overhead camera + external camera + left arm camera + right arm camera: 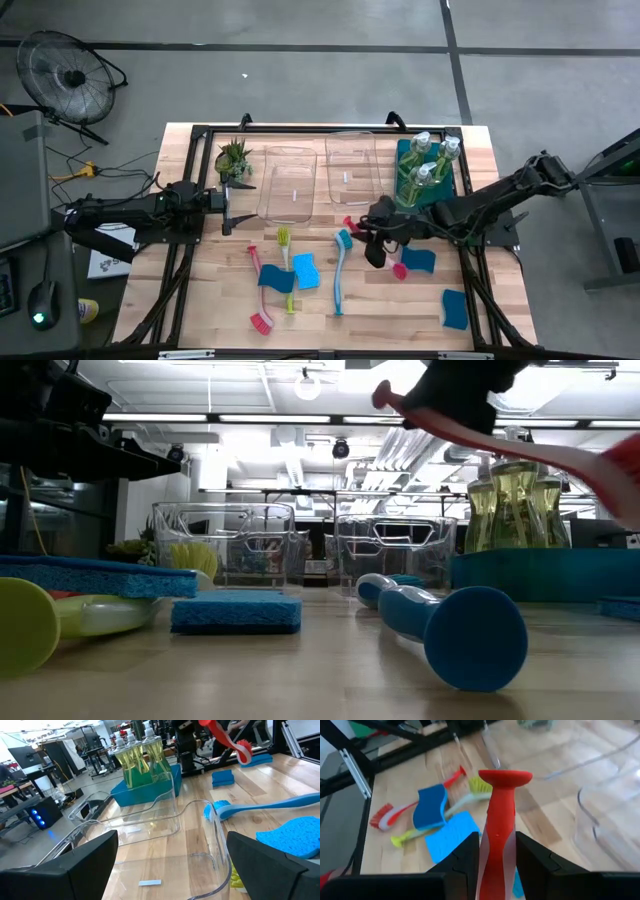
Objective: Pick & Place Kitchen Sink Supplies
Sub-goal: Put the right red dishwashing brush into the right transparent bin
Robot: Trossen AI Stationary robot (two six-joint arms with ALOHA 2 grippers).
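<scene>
My right gripper (pixel 378 238) hovers above the table's middle, shut on a red dish brush (pixel 350 222). My left gripper (pixel 228 210) waits open near the table's left edge, just short of the clear bins. On the wood lie a teal brush (pixel 340 270), a yellow-green brush (pixel 285 262) and a second red brush (pixel 258 292). Several blue sponges lie flat, one (pixel 306 270) by the brushes and one (pixel 455 307) near the front right. One sponge (pixel 277 279) rests on top of the brushes. Three soap bottles (pixel 428 160) stand in the teal bin (pixel 405 150). My right gripper pinches the red brush's handle (pixel 497 827) between its two fingers (pixel 465 855), partway down from the flared free end (pixel 505 777). The fingers lie across the handle. The brush is lifted clear of the table and slopes, free end high (pixel 383 398), bristle end lower (pixel 625 475).
Two clear bins (pixel 288 185) (pixel 350 165) stand side by side at the far middle. A small spiky plant (pixel 233 158) sits at the far left corner. The black frame rail (pixel 300 130) runs along the table's far edge. Bare wood lies at the near edge.
</scene>
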